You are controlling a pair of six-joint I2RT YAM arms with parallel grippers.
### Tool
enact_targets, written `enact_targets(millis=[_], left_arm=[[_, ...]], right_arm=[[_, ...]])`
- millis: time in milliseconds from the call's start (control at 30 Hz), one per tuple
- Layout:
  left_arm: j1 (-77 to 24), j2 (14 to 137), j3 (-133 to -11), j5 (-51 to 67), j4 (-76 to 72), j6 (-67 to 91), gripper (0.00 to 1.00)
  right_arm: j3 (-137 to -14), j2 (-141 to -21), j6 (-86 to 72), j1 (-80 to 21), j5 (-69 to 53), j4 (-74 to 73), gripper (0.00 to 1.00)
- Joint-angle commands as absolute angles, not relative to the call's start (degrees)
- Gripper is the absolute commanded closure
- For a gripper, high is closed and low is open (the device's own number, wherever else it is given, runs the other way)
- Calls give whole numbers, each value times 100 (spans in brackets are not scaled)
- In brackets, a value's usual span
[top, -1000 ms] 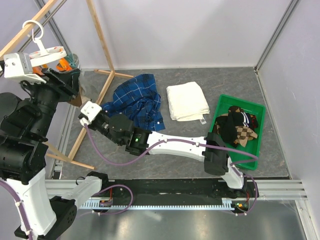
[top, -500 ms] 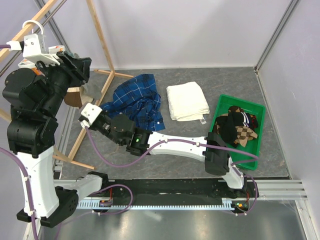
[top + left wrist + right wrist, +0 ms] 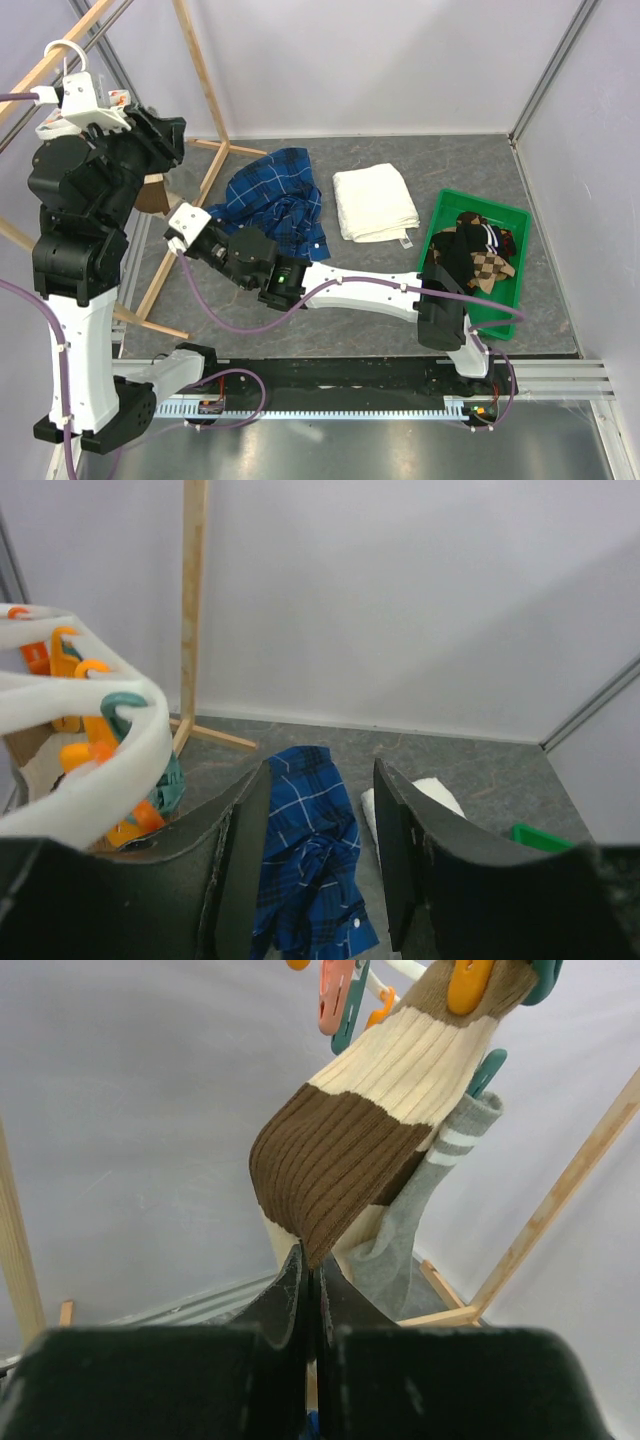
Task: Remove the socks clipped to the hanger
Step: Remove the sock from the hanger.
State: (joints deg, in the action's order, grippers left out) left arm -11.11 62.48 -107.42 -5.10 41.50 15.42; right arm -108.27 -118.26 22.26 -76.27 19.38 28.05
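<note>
Right claw (image 3: 312, 1272) is clenching the low tip of the brown-cream sock (image 3: 370, 1130), which is hanging lengthwise straight above it from the hanger (image 3: 135, 745), over the far-left corner of the worktop (image 3: 400, 160). Left claw (image 3: 320, 870) is hovering released beside the hanger.

From above, the left arm (image 3: 85, 200) hides most of the hanger (image 3: 63, 43); only its hook peeks out. Up close, the brown sock (image 3: 350, 1150) is cut off at the top, with the grey sock (image 3: 425, 1200) half hidden behind it.

pincer (image 3: 311, 1295): pinching brown sock (image 3: 330, 1175) tip | grey sock (image 3: 425, 1205): just behind
</note>
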Motion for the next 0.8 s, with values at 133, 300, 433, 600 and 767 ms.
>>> enact_targets(millis=[133, 300, 433, 600, 767], left_arm=[[-1116, 5502, -9642, -651, 3393, 1511, 48], [-1125, 5555, -9774, -1132, 3621, 1450, 48], [-1125, 5528, -9791, -1616, 3525, 1319, 48], [-1125, 5642, -9825, -1582, 3296, 1301, 48], [-1116, 5757, -9783, -1688, 3121, 1354, 49]], right_arm=[[-11970, -11716, 1820, -7585, 1635, 2110, 100], [-11699, -11690, 1679, -7594, 1644, 2302, 100], [-11417, -11672, 1547, -7602, 1522, 2681, 100], [-11435, -11734, 1600, -7594, 1240, 2531, 100], [-11233, -11611, 1477, -7594, 984, 2637, 100]])
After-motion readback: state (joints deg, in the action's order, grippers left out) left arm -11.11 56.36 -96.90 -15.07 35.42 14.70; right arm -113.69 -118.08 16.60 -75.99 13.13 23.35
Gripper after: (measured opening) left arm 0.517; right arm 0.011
